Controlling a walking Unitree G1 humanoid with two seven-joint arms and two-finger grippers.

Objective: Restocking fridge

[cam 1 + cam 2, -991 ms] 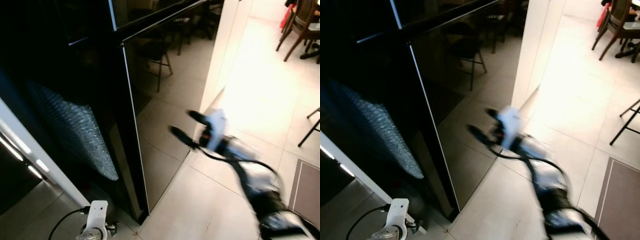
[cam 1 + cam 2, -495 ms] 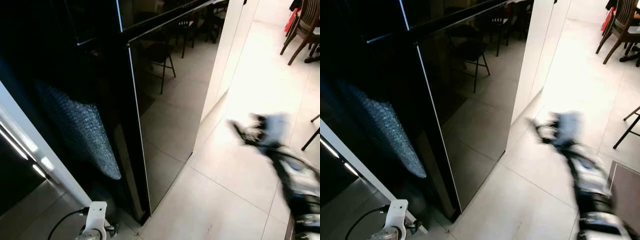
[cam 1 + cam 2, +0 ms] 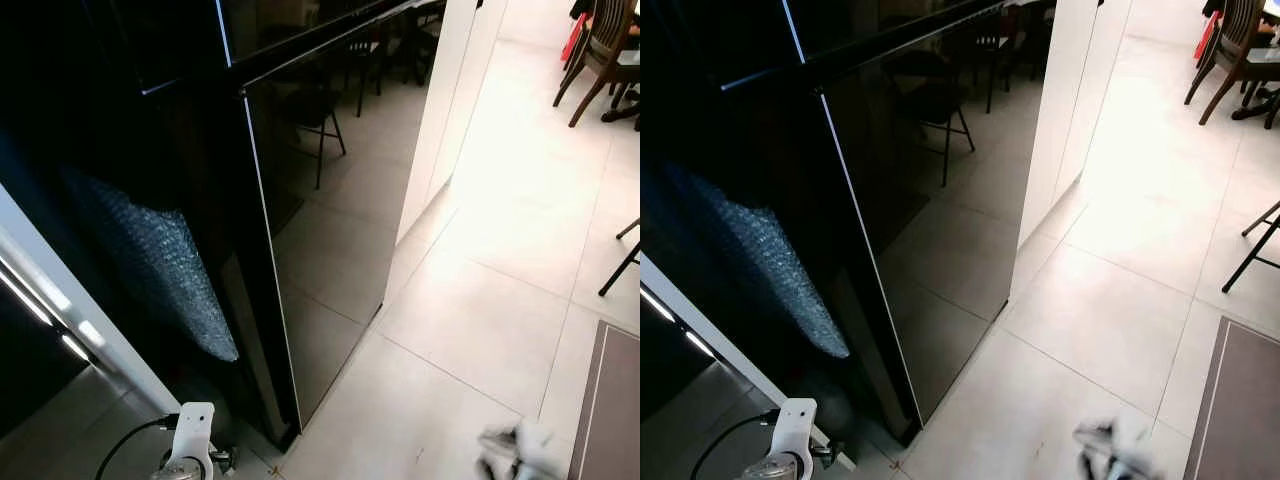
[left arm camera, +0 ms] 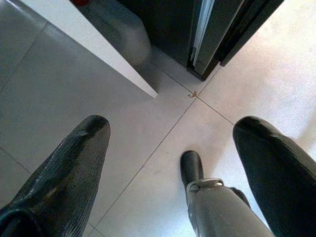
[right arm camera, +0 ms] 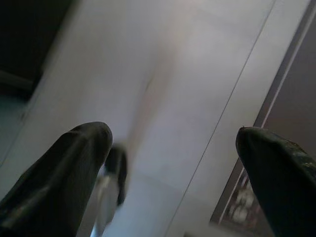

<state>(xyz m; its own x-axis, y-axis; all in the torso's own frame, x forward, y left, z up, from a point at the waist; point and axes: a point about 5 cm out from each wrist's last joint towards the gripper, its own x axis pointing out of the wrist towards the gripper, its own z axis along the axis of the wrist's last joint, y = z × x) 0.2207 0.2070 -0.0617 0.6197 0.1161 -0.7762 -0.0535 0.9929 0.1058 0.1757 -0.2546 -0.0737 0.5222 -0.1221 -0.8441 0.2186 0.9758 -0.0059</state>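
The fridge is a tall black glossy cabinet; its door [image 3: 330, 200] stands shut and mirrors the tiled floor and a chair. A grey bubble-textured patch [image 3: 150, 260] shows on its dark left side, beside a white lit strip [image 3: 40, 290]. My left arm [image 3: 190, 445] hangs low at the fridge's foot. Its gripper [image 4: 173, 133] is open over the floor tiles, with nothing between the fingers [image 4: 74, 163]. My right gripper [image 3: 510, 455] is a blur at the bottom edge, low over the floor to the right of the fridge. It is open and empty [image 5: 173, 133].
A white wall panel [image 3: 445, 100] adjoins the fridge on the right. Wooden chairs [image 3: 600, 50] stand at the far right, a black chair leg [image 3: 625, 260] nearer. A dark mat [image 3: 610, 400] lies at the right. Pale tiles [image 3: 480, 320] spread between them. In each wrist view my other gripper shows below.
My right arm has swung from raised in front of the fridge door out to the right and down to the bottom edge. The left arm has stayed put; the camera shifted slightly.
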